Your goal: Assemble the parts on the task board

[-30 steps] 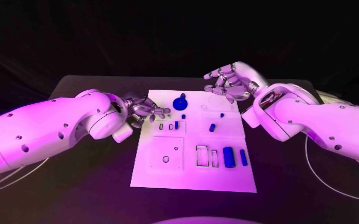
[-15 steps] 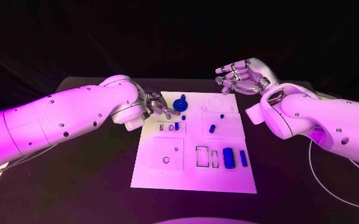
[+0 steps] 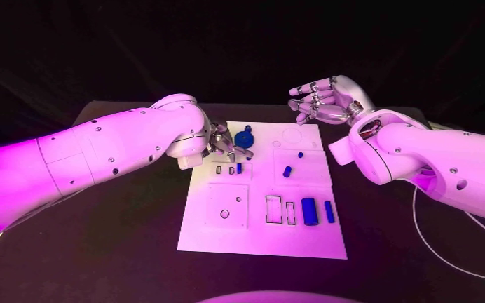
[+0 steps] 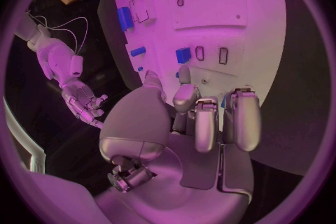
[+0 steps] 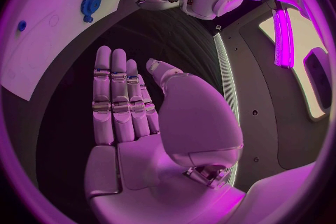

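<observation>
Head view: the white task board (image 3: 265,236) lies in the middle of the black table (image 3: 111,247), and the left hand (image 3: 228,143) hovers over its far left corner, fingers curled downward just beside the round blue gear (image 3: 244,138). The left wrist view shows those fingers (image 4: 241,117) bent over the board near a small blue block (image 4: 182,55); whether they pinch anything I cannot tell. The right hand (image 3: 325,102) is raised off the board's far right corner, holding nothing; the right wrist view shows its fingers (image 5: 115,101) straight and side by side, thumb apart. On the board, a small blue peg (image 3: 287,172) lies right of centre, and a wide blue bar (image 3: 309,212) and a narrower blue bar (image 3: 329,212) stand side by side near the right edge.
</observation>
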You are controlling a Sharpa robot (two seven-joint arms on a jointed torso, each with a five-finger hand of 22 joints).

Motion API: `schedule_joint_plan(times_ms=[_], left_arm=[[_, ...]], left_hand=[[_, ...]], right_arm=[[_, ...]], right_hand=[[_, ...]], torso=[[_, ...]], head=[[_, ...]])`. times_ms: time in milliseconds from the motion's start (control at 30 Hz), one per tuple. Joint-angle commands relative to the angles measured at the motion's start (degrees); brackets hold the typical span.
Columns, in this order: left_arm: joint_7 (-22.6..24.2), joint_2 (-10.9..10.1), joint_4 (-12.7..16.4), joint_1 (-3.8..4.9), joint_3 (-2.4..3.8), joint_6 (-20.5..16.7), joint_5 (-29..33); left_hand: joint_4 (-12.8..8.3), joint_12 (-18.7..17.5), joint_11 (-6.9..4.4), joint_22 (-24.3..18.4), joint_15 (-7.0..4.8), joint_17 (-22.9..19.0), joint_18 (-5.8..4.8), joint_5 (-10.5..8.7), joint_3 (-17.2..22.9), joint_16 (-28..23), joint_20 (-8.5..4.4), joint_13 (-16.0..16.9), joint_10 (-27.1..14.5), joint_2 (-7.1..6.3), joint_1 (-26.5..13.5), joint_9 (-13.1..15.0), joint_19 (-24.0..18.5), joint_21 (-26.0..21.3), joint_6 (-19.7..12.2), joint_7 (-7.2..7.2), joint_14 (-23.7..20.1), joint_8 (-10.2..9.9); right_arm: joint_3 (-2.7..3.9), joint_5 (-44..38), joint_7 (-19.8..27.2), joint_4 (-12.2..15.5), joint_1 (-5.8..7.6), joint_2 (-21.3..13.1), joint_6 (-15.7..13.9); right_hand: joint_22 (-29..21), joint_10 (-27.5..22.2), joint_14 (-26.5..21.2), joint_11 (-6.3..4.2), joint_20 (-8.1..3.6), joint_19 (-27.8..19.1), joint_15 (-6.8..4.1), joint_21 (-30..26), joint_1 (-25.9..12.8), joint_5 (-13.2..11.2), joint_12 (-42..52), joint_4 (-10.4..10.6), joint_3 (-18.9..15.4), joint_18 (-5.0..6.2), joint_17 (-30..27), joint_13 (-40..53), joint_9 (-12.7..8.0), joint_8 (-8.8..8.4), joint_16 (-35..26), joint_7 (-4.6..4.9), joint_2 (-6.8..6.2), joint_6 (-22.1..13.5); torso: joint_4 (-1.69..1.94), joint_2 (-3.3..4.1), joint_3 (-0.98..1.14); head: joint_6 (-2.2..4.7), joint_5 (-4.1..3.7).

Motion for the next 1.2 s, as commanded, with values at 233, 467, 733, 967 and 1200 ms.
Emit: schedule_joint_plan(times_ms=[233,467,733,967,1200], left_arm=[[-5.6,1.7,-2.0,0.13,0.04,7.4,-3.4],[-5.6,2.8,-3.5,0.12,0.05,8.0,-3.6],[-5.1,4.2,-5.2,0.08,-0.02,7.8,-3.6],[-5.1,4.9,-6.3,0.06,-0.27,8.6,-3.5],[-5.3,5.5,-7.1,0.02,-0.37,9.8,-3.4]], left_hand=[[-0.2,-0.1,0.17,2.8,-0.42,15.1,-0.38,-0.26,-0.3,0.2,-0.42,0.1,-0.3,0.56,-0.2,0.6,0.7,-0.1,-0.5,0.01,5.8,0.6],[-0.3,0.0,0.14,2.9,-0.44,15.1,-0.40,-0.24,-0.1,0.2,-0.43,0.3,-0.2,1.26,0.8,1.2,0.7,-0.1,-0.6,-0.02,5.8,0.9],[-0.4,0.0,0.15,3.0,-0.42,15.1,-0.40,-0.19,0.1,0.2,-0.40,0.5,-0.1,2.32,2.0,2.0,0.7,-0.1,-0.8,-0.02,5.8,1.1],[-0.7,0.0,0.21,3.0,-0.35,15.1,-0.41,-0.04,0.7,0.2,-0.31,0.6,-0.1,3.20,3.6,2.8,0.8,-0.1,-1.1,0.04,5.8,1.3],[-0.8,0.1,0.24,3.2,-0.31,15.1,-0.42,0.02,0.9,0.2,-0.26,0.7,-0.1,3.41,4.2,3.2,0.8,0.0,-1.2,0.07,5.8,1.3]], right_arm=[[-0.01,1.6,0.1,0.0,0.01,0.3,0.8],[-0.02,1.7,-0.1,-0.1,0.01,0.4,1.0],[-0.02,1.7,-0.2,-0.5,0.01,0.8,1.4],[-0.02,1.7,-0.4,-0.7,0.00,0.9,1.7],[-0.03,1.7,-0.5,-0.8,0.00,1.0,1.8]], right_hand=[[-0.7,-0.3,0.3,0.42,0.08,0.6,0.32,-1.1,-0.7,0.1,-0.3,0.0,-0.6,0.34,-0.6,-0.7,0.0,-0.20,-1.0,0.36,-0.01,-0.2],[-0.9,-0.4,0.4,0.47,0.14,0.7,0.37,-1.4,-0.9,0.2,-0.3,0.0,-0.9,0.34,-0.8,-0.9,0.0,-0.17,-1.2,0.37,-0.05,-0.2],[-1.1,-0.4,0.4,0.48,0.18,0.8,0.39,-1.7,-1.1,0.3,-0.3,0.1,-1.1,0.35,-0.9,-1.1,0.0,-0.15,-1.4,0.37,-0.04,-0.2],[-1.4,0.2,1.4,0.27,0.05,1.7,0.17,-2.0,-1.0,0.7,0.0,0.0,-1.4,0.42,-1.0,-1.3,0.0,-0.12,-1.4,0.23,0.22,-0.1],[-1.5,0.3,1.5,0.24,0.01,1.9,0.13,-2.0,-1.1,0.7,0.0,0.0,-1.5,0.42,-1.0,-1.4,0.0,-0.11,-1.4,0.20,0.23,-0.1]], torso=[[0.03,0.03,-0.05],[0.04,-0.01,-0.08],[0.10,0.01,-0.02],[0.12,-0.03,0.01],[0.02,-0.03,0.04]], head=[[-0.50,0.01],[-0.77,-0.03],[-0.92,0.06],[-1.06,0.22],[-1.21,0.35]])
